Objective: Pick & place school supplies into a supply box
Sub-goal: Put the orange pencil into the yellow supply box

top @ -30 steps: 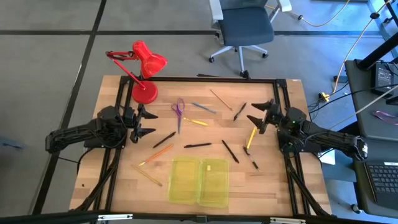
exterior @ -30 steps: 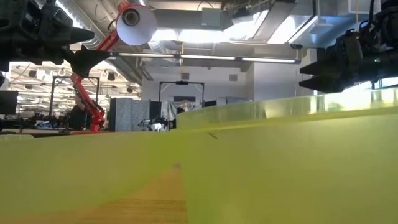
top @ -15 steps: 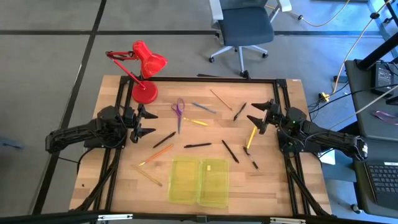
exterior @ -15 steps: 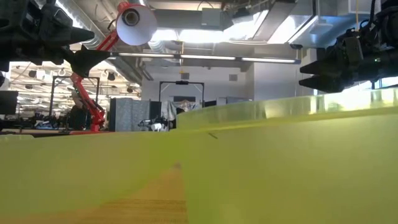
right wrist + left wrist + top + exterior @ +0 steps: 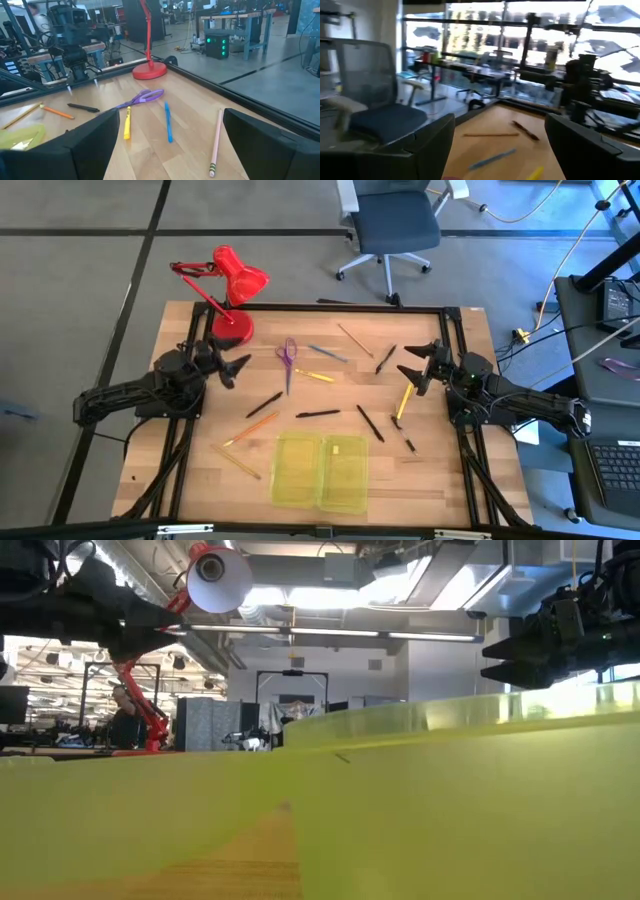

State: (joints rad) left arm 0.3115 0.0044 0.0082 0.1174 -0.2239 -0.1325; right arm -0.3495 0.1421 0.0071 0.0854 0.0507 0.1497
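The supply box (image 5: 320, 472) lies open and flat by the table's near edge; its yellow-green wall (image 5: 450, 800) fills the low view. Pens and pencils lie scattered on the wood: purple-handled scissors (image 5: 288, 354), a blue pen (image 5: 168, 122), a yellow pen (image 5: 127, 122), a tan pencil (image 5: 216, 142), black pens (image 5: 318, 414). My left gripper (image 5: 232, 368) stands open above the table's left side, pointing toward the far right, holding nothing. My right gripper (image 5: 417, 360) stands open at the right side above a yellow pen (image 5: 404, 402), its fingers apart with nothing between them.
A red desk lamp (image 5: 232, 300) stands at the far left corner, close to my left gripper. A black frame rail (image 5: 330, 307) runs along the far edge. An office chair (image 5: 392, 225) stands beyond the table. Bare wood lies either side of the box.
My left gripper has swung at the wrist toward the table's far edge and the lamp, staying open and shifting a short way. My right gripper has kept still.
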